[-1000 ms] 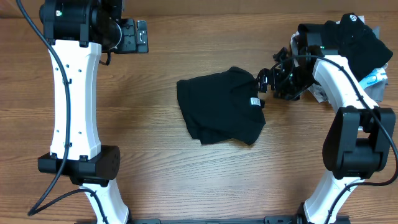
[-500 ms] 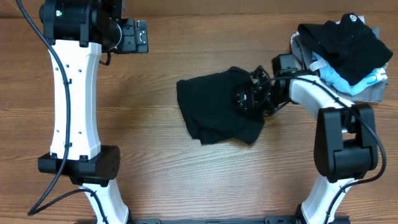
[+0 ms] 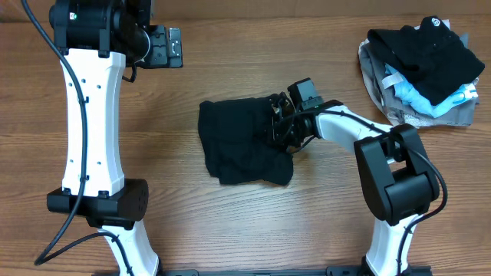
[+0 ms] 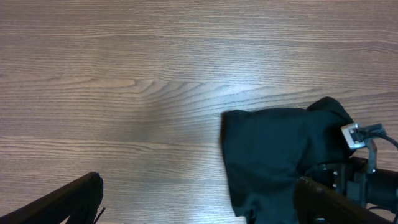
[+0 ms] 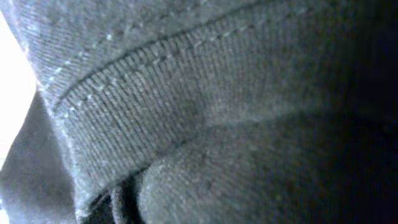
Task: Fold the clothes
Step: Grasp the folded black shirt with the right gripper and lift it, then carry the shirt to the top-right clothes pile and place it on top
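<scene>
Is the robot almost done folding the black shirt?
Not nearly. Done: the black T-shirt lies apart from the pile of other clothes. In hand: the right gripper is shut on its edge. Left: the shirt is a crumpled lump, with no neat fold, and the left gripper hangs open far away.

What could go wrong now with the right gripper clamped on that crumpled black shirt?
The right gripper pinches the T-shirt at a bunched edge, perhaps several layers, so lifting may not spread it. The left gripper sits open far away, so a one-handed pull may drag the heap across the table.
</scene>
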